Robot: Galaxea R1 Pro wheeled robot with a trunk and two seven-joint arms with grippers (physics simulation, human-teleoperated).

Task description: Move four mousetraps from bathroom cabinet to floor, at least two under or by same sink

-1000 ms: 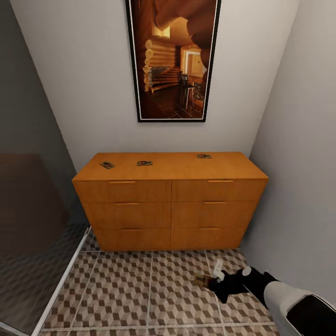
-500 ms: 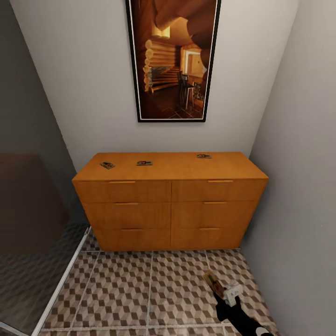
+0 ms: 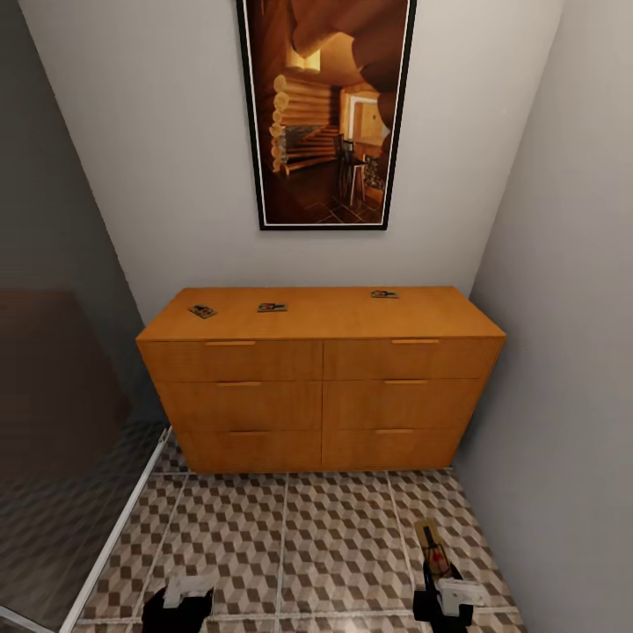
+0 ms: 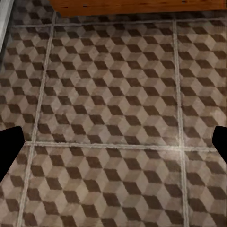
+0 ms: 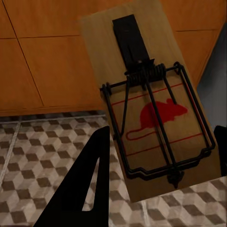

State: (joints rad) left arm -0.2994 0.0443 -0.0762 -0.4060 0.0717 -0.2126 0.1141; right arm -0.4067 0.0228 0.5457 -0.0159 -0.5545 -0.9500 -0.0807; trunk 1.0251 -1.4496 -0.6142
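The right end effector (image 3: 442, 587) sat low at the near edge of the head view, pinching a mousetrap (image 3: 432, 547) that stuck out ahead of it over the bathroom floor (image 3: 290, 545). In the right wrist view that held mousetrap (image 5: 151, 109) was plain to read: a tan board with a red mouse print, a dark wire bar and spring, and a black plate at the far end, with one dark finger (image 5: 87, 184) alongside it and the tiles underneath.

The left end effector (image 3: 185, 598) hung at the bottom edge on the other side, its fingers spread wide with nothing between them; in the left wrist view the left end effector (image 4: 113, 144) showed only as black finger tips at either side, above cube-patterned tiles with pale grout lines.

Straight ahead stood the cabinet (image 3: 321, 396), orange-brown, six drawers shut, backed against the wall in the corner. On its top lay three more traps: the left mousetrap (image 3: 202, 310) near the left end, the middle mousetrap (image 3: 272, 307) just right of it, and the right mousetrap (image 3: 384, 294) well apart toward the back right. A framed picture (image 3: 325, 110) of a log interior hung on the wall above. A glass partition (image 3: 61, 422) rose at the left.
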